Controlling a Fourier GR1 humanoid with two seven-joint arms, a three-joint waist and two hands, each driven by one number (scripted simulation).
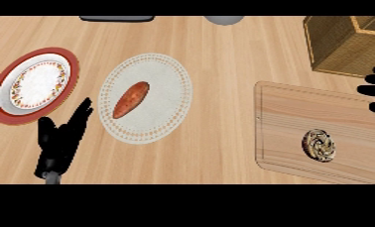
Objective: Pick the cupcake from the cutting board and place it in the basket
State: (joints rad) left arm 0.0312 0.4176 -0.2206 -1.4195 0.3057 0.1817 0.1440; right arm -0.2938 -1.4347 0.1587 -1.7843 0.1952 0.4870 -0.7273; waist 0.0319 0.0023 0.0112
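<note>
With my right hand (367, 90) barely in view at the right edge, fingers unreadable, I'd bring it near over the board (293, 122), straight above the cupcake (319, 144), before closing.

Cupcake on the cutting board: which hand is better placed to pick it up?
The right hand. It shows at the view's right edge above the cutting board holding the cupcake; the left hand rests open across the counter.
</note>
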